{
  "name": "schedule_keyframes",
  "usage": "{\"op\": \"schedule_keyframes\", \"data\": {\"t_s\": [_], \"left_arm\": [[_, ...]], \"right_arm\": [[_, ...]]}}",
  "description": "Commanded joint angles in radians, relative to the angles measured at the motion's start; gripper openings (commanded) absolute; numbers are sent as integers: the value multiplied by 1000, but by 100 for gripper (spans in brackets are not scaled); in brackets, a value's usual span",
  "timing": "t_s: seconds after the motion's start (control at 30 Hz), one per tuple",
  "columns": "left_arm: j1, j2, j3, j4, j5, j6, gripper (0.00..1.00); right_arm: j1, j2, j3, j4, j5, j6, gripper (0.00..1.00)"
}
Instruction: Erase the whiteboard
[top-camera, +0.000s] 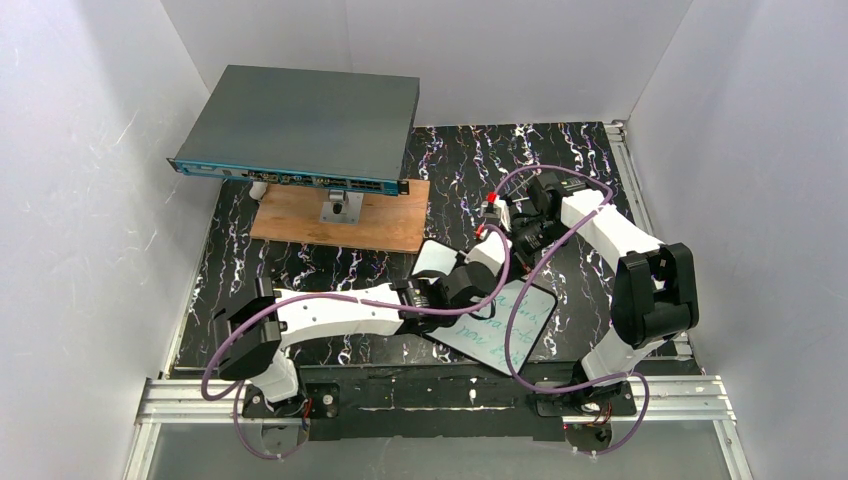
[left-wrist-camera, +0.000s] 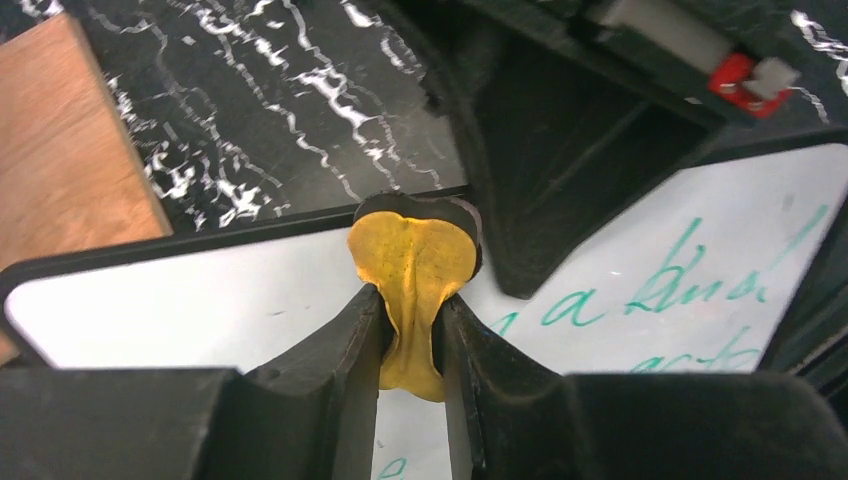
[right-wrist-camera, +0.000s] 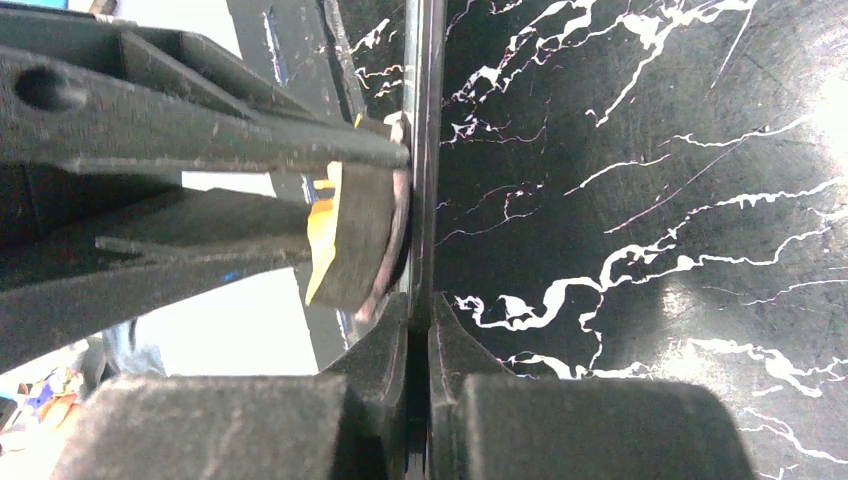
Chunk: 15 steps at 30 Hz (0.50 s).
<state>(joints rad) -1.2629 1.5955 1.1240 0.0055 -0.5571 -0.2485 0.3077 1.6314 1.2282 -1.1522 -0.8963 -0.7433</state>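
When viewed from above, shows the whiteboard (top-camera: 500, 328) near the front of the marbled table (top-camera: 300, 265), green writing half covered by both wrists. From the left wrist, reveals the left gripper (left-wrist-camera: 412, 312) pinching a yellow eraser (left-wrist-camera: 412, 255), set against the board near its dark rim. From the right wrist, catches the right gripper (right-wrist-camera: 420, 322) clamped on the board's thin edge, eraser just beside.

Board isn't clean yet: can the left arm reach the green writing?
Probably yes: left gripper presses its eraser against the whiteboard beside the green writing; only the right gripper, clamping the board's edge, crowds the path.
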Motion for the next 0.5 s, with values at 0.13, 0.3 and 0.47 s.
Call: {"op": "schedule_keyframes", "data": {"t_s": [0.13,0.3,0.47], "left_arm": [[113,-67,-28,-197,-177,-131,0],[120,-92,-49,-169,-108,-117,0],[95,-128,-86,-83,30,-55,0]], "right_arm": [[2,-27,2,28,-32,-58,1],[3,-30,2,28,-30,-58,1],[3,-29,1,29,-30,-59,1]]}}
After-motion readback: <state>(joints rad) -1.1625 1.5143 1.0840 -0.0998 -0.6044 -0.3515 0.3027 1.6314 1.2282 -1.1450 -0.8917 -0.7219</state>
